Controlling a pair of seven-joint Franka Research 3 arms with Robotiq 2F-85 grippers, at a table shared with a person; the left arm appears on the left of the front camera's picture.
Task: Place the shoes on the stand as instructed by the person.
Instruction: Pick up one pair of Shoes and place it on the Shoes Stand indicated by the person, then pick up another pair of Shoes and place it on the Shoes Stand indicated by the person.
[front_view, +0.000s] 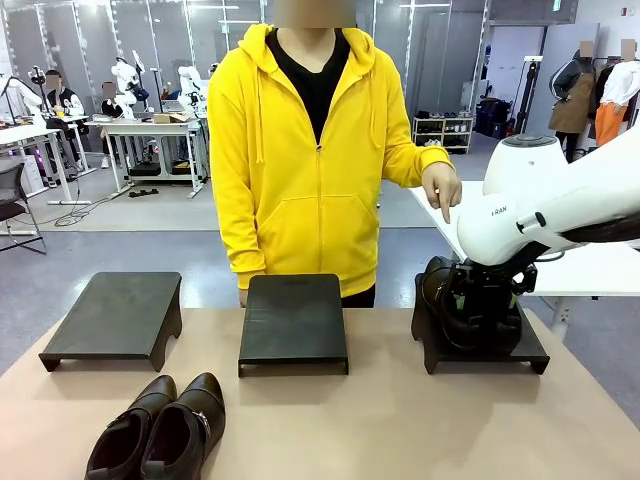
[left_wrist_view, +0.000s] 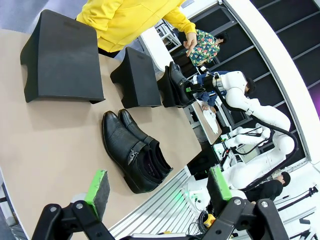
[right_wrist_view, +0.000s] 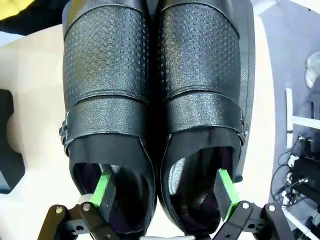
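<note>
Black stands: three in a row across the tan table (front_view: 400, 420): left stand (front_view: 115, 312), middle stand (front_view: 294, 318), right stand (front_view: 530, 352).
First pair of shoes (right_wrist_view: 157, 75): glossy black textured leather with side buckles; side by side and touching, set on the right stand.
Second pair of shoes (front_view: 160, 430): dark, buckled, side by side on the table at the robot's near left, in front of the left stand, toes toward the stands.
Right gripper (right_wrist_view: 164, 177): over the right stand, one green-padded finger down in each shoe's opening; jaws spread wide, pads off the inner walls, nothing clamped.
Left gripper (left_wrist_view: 158, 175): above the table's near edge, jaws spread, nothing between them.
Person (front_view: 300, 150): yellow hoodie, at the far side behind the middle stand; hand (front_view: 441, 185) with index finger pointing down, just beyond the right stand.
</note>
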